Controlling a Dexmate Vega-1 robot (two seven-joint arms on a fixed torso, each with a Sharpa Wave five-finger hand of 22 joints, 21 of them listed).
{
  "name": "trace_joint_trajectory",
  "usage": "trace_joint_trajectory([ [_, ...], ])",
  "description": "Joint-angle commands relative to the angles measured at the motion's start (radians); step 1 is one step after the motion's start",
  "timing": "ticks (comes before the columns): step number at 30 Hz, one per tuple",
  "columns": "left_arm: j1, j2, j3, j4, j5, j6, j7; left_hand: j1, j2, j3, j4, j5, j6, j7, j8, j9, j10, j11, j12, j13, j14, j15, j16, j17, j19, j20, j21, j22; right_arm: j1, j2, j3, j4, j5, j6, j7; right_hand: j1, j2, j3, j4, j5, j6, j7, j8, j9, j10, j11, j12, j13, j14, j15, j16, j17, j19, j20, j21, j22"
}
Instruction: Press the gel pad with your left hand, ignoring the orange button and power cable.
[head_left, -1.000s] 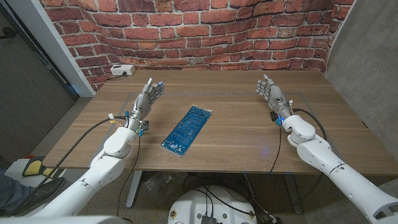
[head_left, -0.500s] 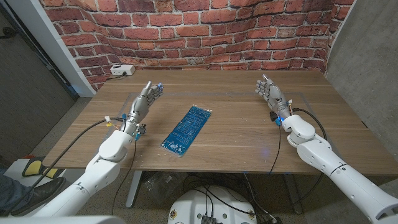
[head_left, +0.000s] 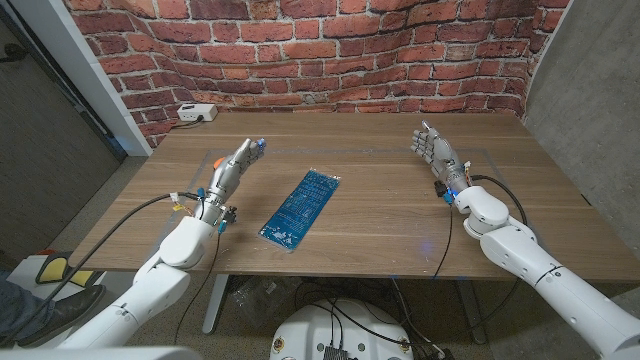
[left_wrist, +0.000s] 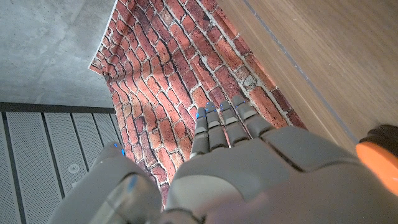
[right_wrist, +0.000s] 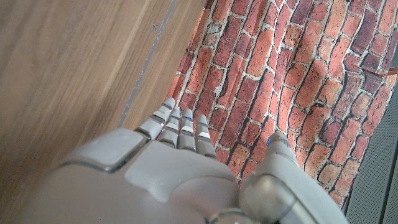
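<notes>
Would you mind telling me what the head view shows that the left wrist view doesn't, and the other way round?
Head view alone: the flat blue rectangular gel pad on the wooden table, a white power strip at the far left corner, and the open right hand. Left wrist view alone: a perforated grey panel. Both share the open left hand, the tabletop, a grey concrete surface and the red brick wall.
</notes>
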Motion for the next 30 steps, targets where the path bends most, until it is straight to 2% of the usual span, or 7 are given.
trace_joint_trajectory([
  [1,0.055,-0.017,-0.019,-0.032,0.162,-0.064,0.126,0.003,-0.002,-0.004,-0.003,0.003,0.030,-0.004,0.004,0.001,0.021,-0.006,0.003,0.003,0.018,-0.006,0.000,0.002,0.014,-0.001,-0.004,0.001,0.004,-0.026,-0.004,-0.028,-0.040,-0.027,-0.017,-0.001,-0.007,-0.007,0.000,0.004,0.001,-0.001,-0.004,0.003,0.005,-0.001,0.005,0.004,0.003,0.006,0.003,0.003,0.003,0.007,0.006,0.005],
  [14,0.067,-0.003,-0.047,-0.084,0.458,-0.010,0.266,0.012,-0.002,-0.006,-0.007,0.009,0.042,-0.005,0.003,0.001,0.032,-0.012,0.001,0.003,0.027,-0.012,-0.001,0.001,0.023,-0.005,-0.007,0.001,-0.016,-0.037,0.005,-0.051,-0.038,-0.033,-0.028,-0.001,-0.007,-0.009,0.000,0.004,0.002,-0.002,-0.003,0.003,0.006,-0.001,0.005,0.004,0.005,0.006,0.003,0.003,0.005,0.007,0.007,0.005],
  [22,0.093,0.042,-0.062,-0.166,0.684,0.112,0.371,0.016,-0.002,-0.006,-0.008,0.012,0.049,-0.010,0.003,0.001,0.035,-0.017,-0.001,0.003,0.029,-0.016,-0.002,0.001,0.024,-0.005,-0.010,0.001,-0.034,-0.044,0.013,-0.071,-0.036,-0.039,-0.043,-0.001,-0.007,-0.010,-0.001,0.005,0.003,-0.002,-0.003,0.003,0.008,0.000,0.006,0.004,0.006,0.006,0.003,0.003,0.005,0.007,0.007,0.005],
  [30,0.098,0.099,-0.051,-0.225,0.782,0.224,0.403,0.020,0.001,-0.007,-0.009,0.015,0.050,-0.013,0.000,0.001,0.038,-0.021,-0.003,0.004,0.030,-0.017,-0.004,0.001,0.020,-0.008,-0.015,0.001,-0.047,-0.058,0.018,-0.094,-0.038,-0.054,-0.051,-0.001,-0.006,-0.011,-0.001,0.005,0.003,-0.002,-0.003,0.002,0.008,0.001,0.006,0.004,0.007,0.006,0.003,0.003,0.006,0.006,0.007,0.005],
])
